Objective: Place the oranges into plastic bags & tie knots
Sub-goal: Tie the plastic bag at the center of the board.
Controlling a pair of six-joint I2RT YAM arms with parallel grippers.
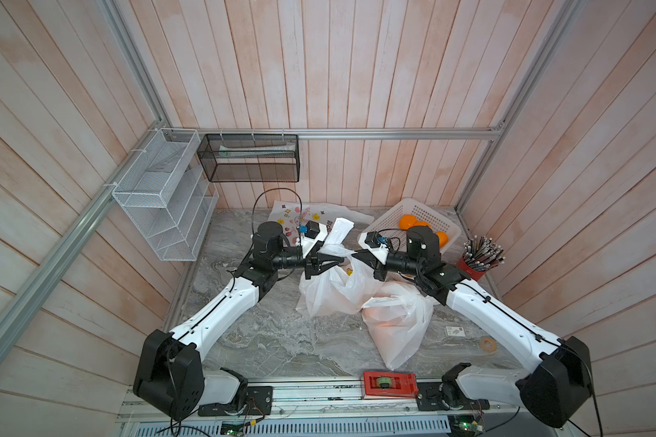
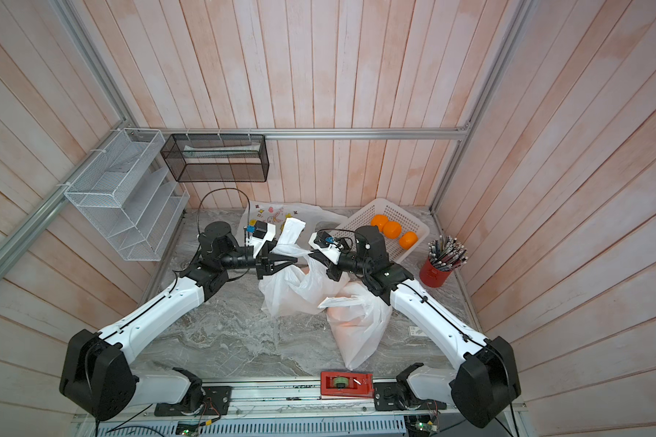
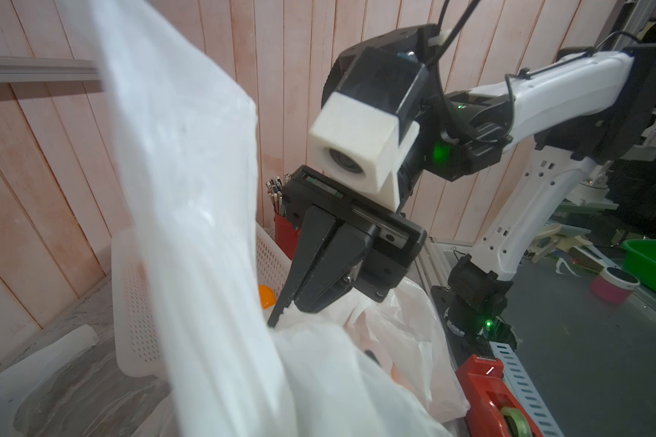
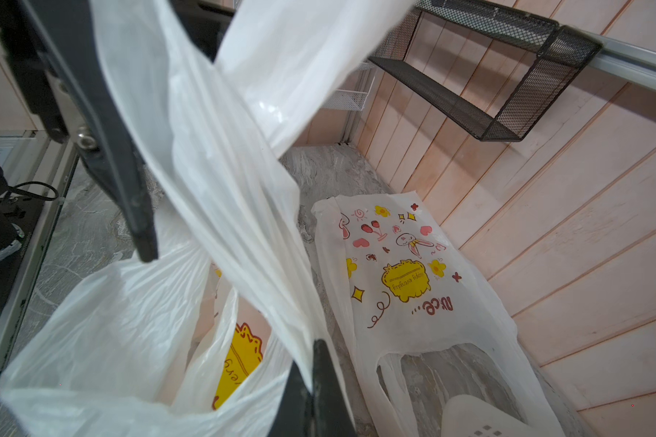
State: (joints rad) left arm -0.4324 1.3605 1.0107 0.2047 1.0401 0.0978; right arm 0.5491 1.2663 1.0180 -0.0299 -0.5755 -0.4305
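Handles of a thin white translucent plastic bag stand gathered between my two arms above the grey marbled surface, mid-knot by my reckoning. My right end effector is pressed together, pinching one twisted white handle strap. The strap's long axis slants from those tips up toward the left end effector, which faces it tip to tip, just beside. Whether the left one grips plastic I cannot tell. The bag body sags below both. A second filled bag lies beside it, orange showing faintly through. Three small round bright oranges sit in the white perforated basket behind my right arm. The next move, I judge, falls to the right arm, letting go to reach for the loose strap end.
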